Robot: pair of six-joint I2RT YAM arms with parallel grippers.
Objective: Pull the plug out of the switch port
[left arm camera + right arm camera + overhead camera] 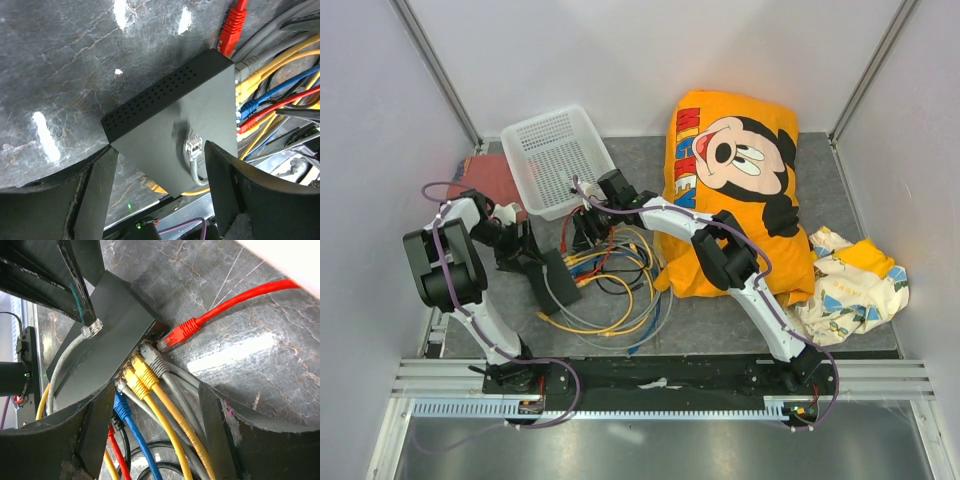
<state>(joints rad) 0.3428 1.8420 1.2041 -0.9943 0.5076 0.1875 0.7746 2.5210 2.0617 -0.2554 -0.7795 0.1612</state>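
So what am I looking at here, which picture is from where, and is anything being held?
A left arm and a right arm are bolted to the table. One picture looks down from above; the others come from cameras on each wrist. On the table lie a black switch with coloured cables plugged in, a white basket, a Mickey pillow and a patterned cloth. The left gripper is open at the switch, the right gripper open over the plugs. Nothing is held.

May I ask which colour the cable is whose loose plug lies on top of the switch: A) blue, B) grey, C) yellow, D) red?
B: the grey cable ends in a clear loose plug that rests on the top face of the black switch.
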